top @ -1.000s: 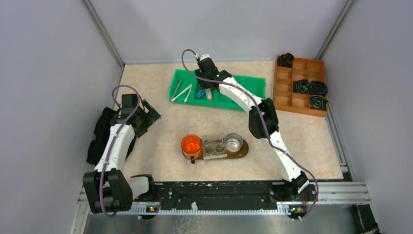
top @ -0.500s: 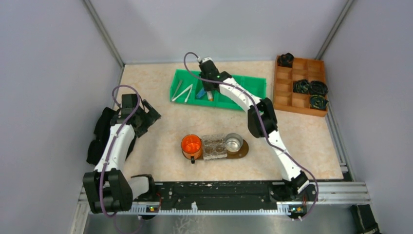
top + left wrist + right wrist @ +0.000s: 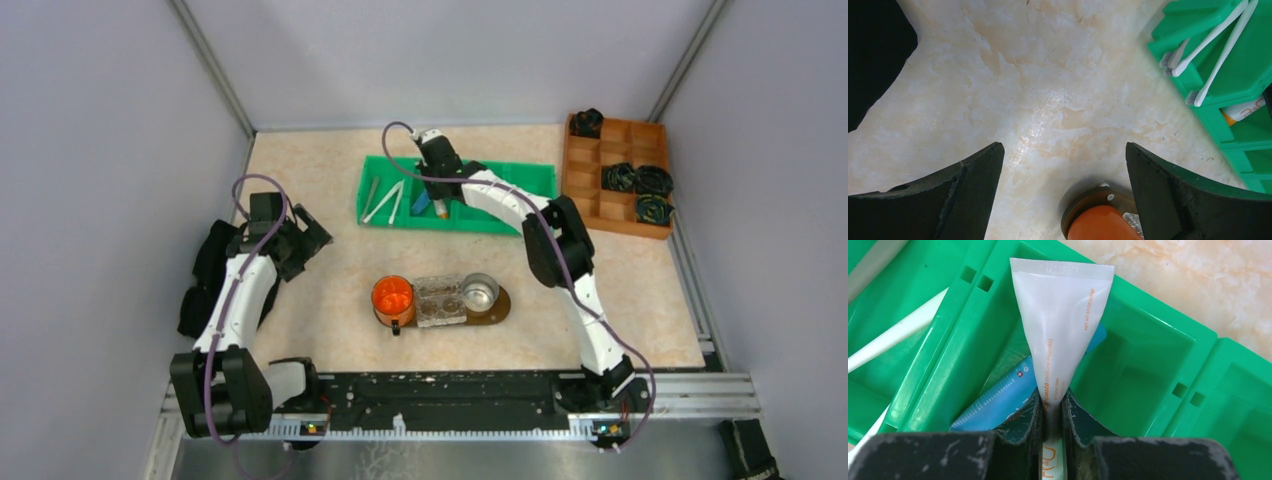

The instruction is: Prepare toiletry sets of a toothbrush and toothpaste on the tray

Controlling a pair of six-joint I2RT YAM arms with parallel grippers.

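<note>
My right gripper (image 3: 1052,400) is shut on a white toothpaste tube (image 3: 1060,325), holding it by its lower part over a compartment of the green bin (image 3: 1148,365). A blue tube (image 3: 998,397) lies in that compartment beneath it. White toothbrushes (image 3: 385,203) lie in the bin's left compartment and also show in the left wrist view (image 3: 1208,37). The dark brown tray (image 3: 497,308) sits mid-table. My left gripper (image 3: 1063,150) is open and empty above bare table, left of the tray.
An orange cup (image 3: 393,296), a clear plastic container (image 3: 440,300) and a metal cup (image 3: 480,292) stand on the tray. An orange-brown compartmented box (image 3: 600,200) holding black items stands at the back right. Grey walls close in the table.
My right gripper has moved right and slightly nearer over the bin with the white tube. The green bin has slid a little to the right. The left arm has not moved.
</note>
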